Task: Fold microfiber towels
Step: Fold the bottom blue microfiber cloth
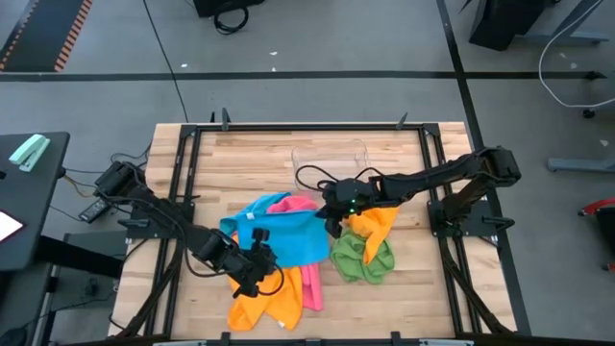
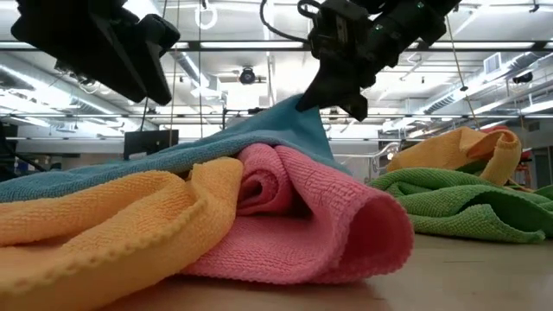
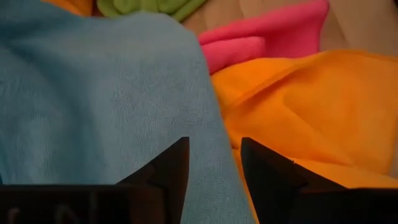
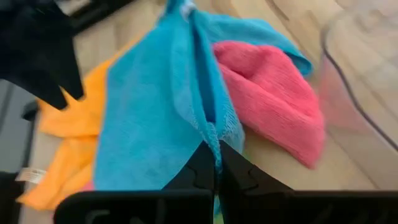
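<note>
Right fingers (image 4: 217, 163): pressed together, pinching the blue towel (image 4: 149, 112) edge, lifted off the surface (image 1: 423, 279).
Left fingers (image 3: 214, 177): spread, over the blue towel's other edge, not gripping.
Pink towel (image 2: 328, 216): under the blue.
Orange towel (image 3: 305, 106): beside left fingers.
Green towel (image 1: 363, 259): near right fingers.

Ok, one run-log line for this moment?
right gripper: shut on blue microfiber towel, lifting edge | left gripper: open above it | clear plastic tray: rear

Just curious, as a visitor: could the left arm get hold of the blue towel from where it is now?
Probably yes. The left end effector hovers open right over the blue towel's edge, with nothing between them. The right end effector already pinches that towel's other side and lifts it.
</note>
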Controlling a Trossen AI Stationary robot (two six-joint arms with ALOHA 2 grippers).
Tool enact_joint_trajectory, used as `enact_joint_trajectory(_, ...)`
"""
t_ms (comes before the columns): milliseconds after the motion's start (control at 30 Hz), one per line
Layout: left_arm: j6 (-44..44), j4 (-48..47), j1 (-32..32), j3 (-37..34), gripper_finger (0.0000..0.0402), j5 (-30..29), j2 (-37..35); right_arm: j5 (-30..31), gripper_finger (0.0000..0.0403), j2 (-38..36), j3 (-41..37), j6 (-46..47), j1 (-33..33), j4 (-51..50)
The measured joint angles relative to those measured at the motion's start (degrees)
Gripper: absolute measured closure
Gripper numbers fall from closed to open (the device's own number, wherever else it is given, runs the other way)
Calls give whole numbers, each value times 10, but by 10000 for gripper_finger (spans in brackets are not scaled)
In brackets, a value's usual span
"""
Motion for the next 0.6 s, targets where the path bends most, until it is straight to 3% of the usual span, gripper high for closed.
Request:
enact_joint_trajectory(367,11,7,-14,0,241,0,-1,-2,396,54,74,8,14,-4)
enact_joint_trajectory(600,-22,-97,-40,4,247,-6,-44,-3,396,83,123,7,18,-44)
